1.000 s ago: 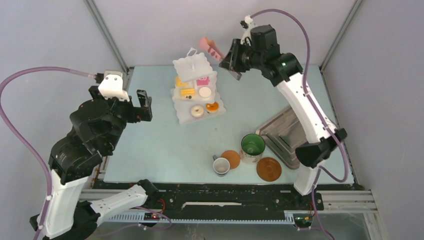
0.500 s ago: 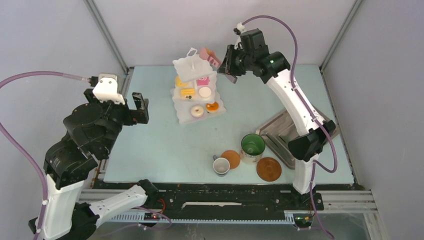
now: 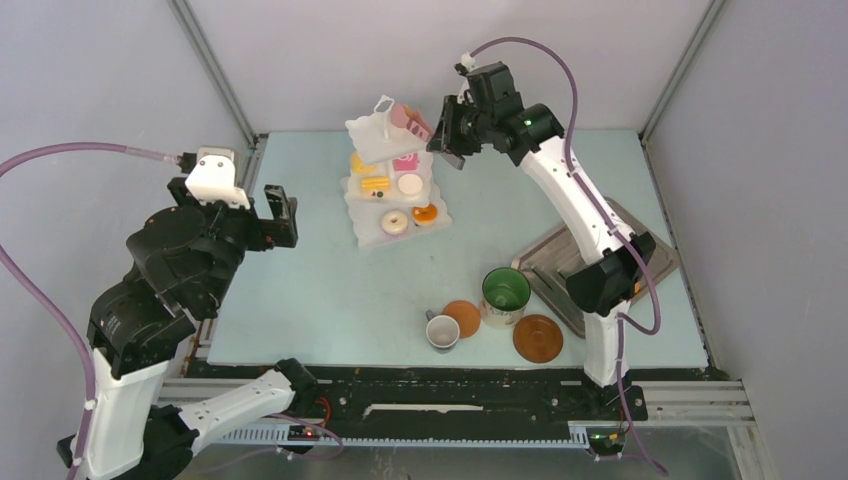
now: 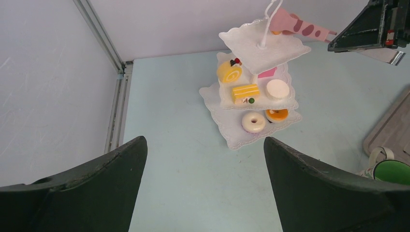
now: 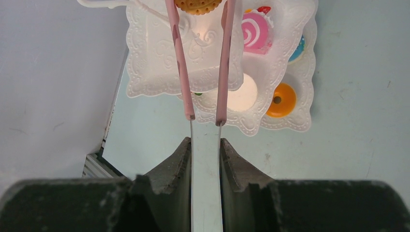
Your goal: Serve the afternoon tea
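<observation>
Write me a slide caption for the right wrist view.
Right pincer shut on pink tongs, which pinch an orange biscuit over the top tier of the white stand.

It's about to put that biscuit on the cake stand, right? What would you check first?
1. Right jaws shut on tongs: ok.
2. Tongs pinching biscuit: ok.
3. Biscuit over top tier: ok.
4. Free room on top tier: ok.
5. Height of biscuit above top tier: cannot tell.
6. Left jaws open, away from stand: ok.
</observation>
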Robot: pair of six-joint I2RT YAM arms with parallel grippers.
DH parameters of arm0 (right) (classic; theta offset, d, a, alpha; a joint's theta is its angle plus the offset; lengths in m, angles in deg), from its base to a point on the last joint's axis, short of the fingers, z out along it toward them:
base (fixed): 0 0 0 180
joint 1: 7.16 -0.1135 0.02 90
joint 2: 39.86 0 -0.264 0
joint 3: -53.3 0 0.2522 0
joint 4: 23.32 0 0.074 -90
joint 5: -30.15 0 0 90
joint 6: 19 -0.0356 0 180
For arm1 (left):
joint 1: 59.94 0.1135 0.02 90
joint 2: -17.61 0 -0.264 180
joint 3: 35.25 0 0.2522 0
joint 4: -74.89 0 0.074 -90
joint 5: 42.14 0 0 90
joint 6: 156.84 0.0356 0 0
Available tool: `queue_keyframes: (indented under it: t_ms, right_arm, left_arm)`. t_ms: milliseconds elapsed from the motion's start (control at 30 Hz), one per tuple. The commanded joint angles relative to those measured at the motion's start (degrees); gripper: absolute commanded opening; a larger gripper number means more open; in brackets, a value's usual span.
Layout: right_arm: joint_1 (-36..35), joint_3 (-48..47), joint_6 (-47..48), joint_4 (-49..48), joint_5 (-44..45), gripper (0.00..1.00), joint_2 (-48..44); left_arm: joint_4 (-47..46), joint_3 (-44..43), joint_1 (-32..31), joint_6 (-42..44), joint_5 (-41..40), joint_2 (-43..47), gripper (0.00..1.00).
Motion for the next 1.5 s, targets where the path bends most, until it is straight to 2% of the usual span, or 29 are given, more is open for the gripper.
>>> queue_keyframes:
  t_ms: [0, 433, 633, 900, 1133, 1267, 1367, 1467]
  right_arm:
    - [-0.3, -2.8, -0.2, -3.4, -1.7, 0.16, 0.6]
    - [-0.2, -3.1, 0.8, -2.9, -0.8, 0.39, 0.7]
    - [-0.2, -3.7, 1.2, -2.7, -0.1, 0.41, 0.5]
    - [1.5, -3.2, 0.4, -0.6, 1.7, 0.36, -2.5]
    - [4.2, 5.9, 0.3, 1.2, 3.8, 0.32, -11.8]
    - [7.1, 9.4, 1.6, 6.2, 6.8, 0.31, -17.3]
    - [11.8, 15.1, 3.0, 11.2, 9.5, 0.31, -22.7]
    - [18.9, 26.8, 3.4, 14.0, 8.6, 0.32, -29.9]
  left_arm:
    - [-0.7, -0.1, 0.3, -0.7, -1.1, -0.2, 0.98]
    - [-0.5, 0.1, 0.3, -0.9, -0.8, -0.6, 0.98]
    - [-0.6, 0.2, 0.3, -0.9, -0.6, -0.7, 0.98]
    - [-0.7, 0.3, 0.3, -0.7, -0.4, -0.7, 0.98]
    - [-1.5, 1.5, 0.3, -0.7, 0.0, -0.8, 0.98]
    - [-2.0, 1.8, 0.3, -0.3, 0.9, -1.3, 0.98]
    - [-2.8, 2.8, 0.3, 0.1, 1.0, -1.4, 0.98]
    - [-3.3, 4.0, 0.3, 0.2, 1.1, -1.4, 0.98]
